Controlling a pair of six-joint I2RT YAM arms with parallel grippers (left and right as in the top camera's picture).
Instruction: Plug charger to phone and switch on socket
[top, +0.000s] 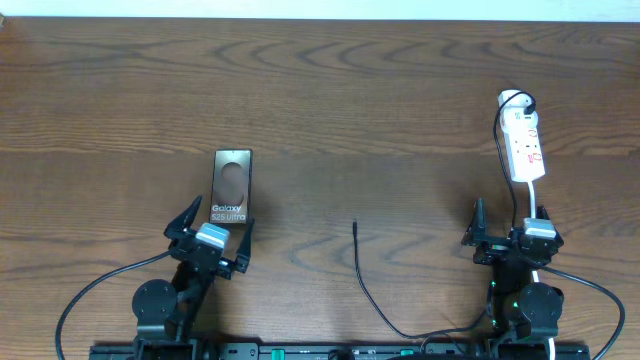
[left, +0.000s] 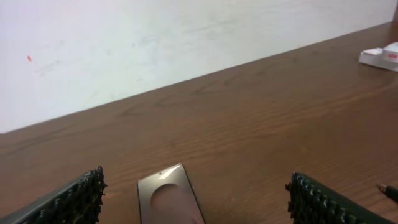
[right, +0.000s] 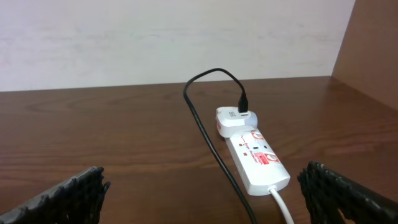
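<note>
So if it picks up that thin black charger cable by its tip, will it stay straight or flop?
Probably flop: the charger cable lies in loose curves on the table. It looks thin and light, so a nudge would likely slide it. Its small connector tip may be fiddly to pinch.

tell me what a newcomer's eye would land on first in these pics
The phone with its white Galaxy S25 Ultra lettering lies flat left of centre, just ahead of the left gripper, its fingers wide open. Far right sits the white socket with red marks, ahead of the open right gripper. Between them the charger lies loose on the wooden table, its tip plugged into nothing.
</note>
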